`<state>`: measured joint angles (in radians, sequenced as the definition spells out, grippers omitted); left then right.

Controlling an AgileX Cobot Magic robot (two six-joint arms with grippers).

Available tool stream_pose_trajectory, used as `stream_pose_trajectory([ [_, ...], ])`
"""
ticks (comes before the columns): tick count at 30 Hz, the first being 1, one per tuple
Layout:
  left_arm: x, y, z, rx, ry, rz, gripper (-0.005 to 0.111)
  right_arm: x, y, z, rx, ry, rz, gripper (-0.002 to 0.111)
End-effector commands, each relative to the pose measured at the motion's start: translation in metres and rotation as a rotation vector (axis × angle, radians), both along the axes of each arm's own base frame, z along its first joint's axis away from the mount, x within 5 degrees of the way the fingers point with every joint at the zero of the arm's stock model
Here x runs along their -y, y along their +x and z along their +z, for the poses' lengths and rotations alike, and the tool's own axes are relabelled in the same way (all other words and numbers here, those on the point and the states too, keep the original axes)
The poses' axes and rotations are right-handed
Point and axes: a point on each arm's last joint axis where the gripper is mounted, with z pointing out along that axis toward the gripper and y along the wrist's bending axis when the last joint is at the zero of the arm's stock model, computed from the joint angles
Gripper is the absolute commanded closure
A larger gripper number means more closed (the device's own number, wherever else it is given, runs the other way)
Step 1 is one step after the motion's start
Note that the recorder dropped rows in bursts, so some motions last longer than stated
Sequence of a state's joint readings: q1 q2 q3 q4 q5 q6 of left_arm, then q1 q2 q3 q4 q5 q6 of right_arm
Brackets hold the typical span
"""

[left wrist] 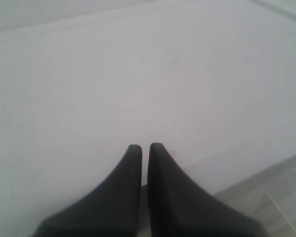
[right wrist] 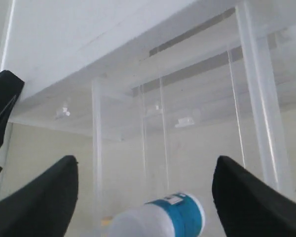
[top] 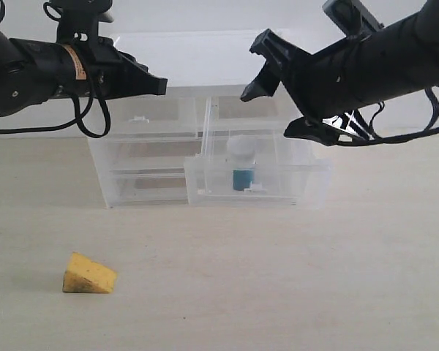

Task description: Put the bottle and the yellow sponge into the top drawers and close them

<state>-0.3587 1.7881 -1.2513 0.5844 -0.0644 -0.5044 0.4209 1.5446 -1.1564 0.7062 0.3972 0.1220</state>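
The teal bottle [top: 241,167] with its white cap stands upright inside the pulled-out top right drawer [top: 307,179] of the clear cabinet. The top left drawer [top: 143,128] is pushed in. On the table at the front left lies the yellow sponge [top: 89,274], far from both arms. My right gripper [top: 274,110] hangs open above the open drawer; in the right wrist view the bottle [right wrist: 172,219] shows below and between its spread fingers [right wrist: 54,197], not touched. My left gripper [top: 159,86] is shut and empty above the cabinet's left side, over the white top [left wrist: 138,74].
Two full-width drawers [top: 150,183] sit under the top ones, partly hidden by the open drawer. The pale wooden table [top: 278,278] stretches in front of the cabinet. A white wall stands behind.
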Motion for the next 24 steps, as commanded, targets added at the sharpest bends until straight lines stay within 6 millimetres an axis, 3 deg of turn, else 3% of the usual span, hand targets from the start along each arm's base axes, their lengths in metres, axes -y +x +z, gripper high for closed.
stream_pose_trajectory([
  [1,-0.007,-0.002,-0.020,-0.115,0.070,0.060,0.103,0.006,-0.005,0.026,0.222,-0.173,0.130,0.044],
  [3,-0.007,-0.002,-0.020,-0.115,0.070,0.060,0.103,0.006,-0.012,0.032,0.301,-0.291,0.277,0.066],
  [6,-0.007,-0.002,-0.020,-0.115,0.070,0.060,0.103,0.004,-0.023,0.026,0.338,-0.446,0.532,0.108],
  [12,-0.007,-0.002,-0.020,-0.114,0.072,0.059,0.103,-0.001,-0.035,0.021,0.399,-0.521,0.787,0.108],
  [17,-0.007,-0.002,-0.020,-0.114,0.074,0.058,0.103,-0.008,-0.043,0.024,0.470,-0.455,0.900,0.108],
  [24,-0.007,-0.002,-0.020,-0.114,0.074,0.058,0.103,-0.013,-0.042,0.024,0.486,-0.391,0.921,0.108],
])
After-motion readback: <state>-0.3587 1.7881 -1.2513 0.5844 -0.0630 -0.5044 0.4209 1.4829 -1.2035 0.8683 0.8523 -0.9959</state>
